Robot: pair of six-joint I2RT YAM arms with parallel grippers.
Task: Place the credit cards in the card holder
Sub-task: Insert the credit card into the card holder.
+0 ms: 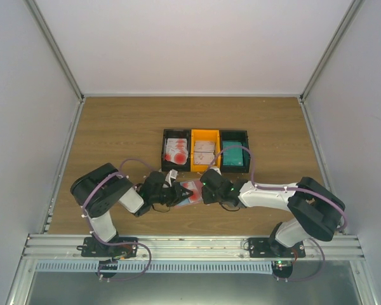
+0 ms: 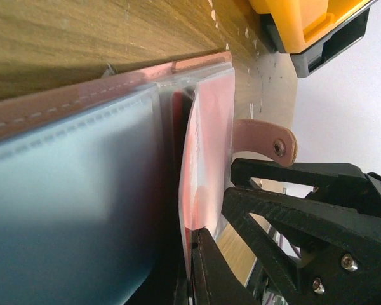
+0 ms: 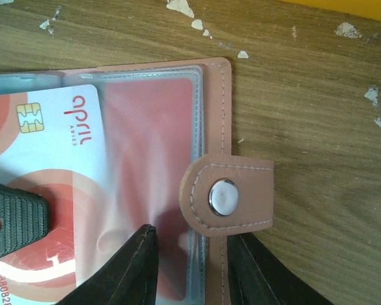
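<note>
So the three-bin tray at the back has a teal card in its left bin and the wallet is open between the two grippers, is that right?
Not quite. In the top external view the teal card lies in the right bin of the tray; the left bin holds a red-printed card. The wallet does lie open between the grippers.

— What's on the table (image 1: pixel 114 133)?
— It's wood-grain. A three-compartment tray (image 1: pixel 205 150) sits mid-table, black, orange and black, with cards inside.
— Anything nearer?
— The open pink holder (image 1: pixel 189 192), just in front of the tray, flat on the wood. White scraps (image 3: pixel 181 7) lie scattered beside it.
</note>
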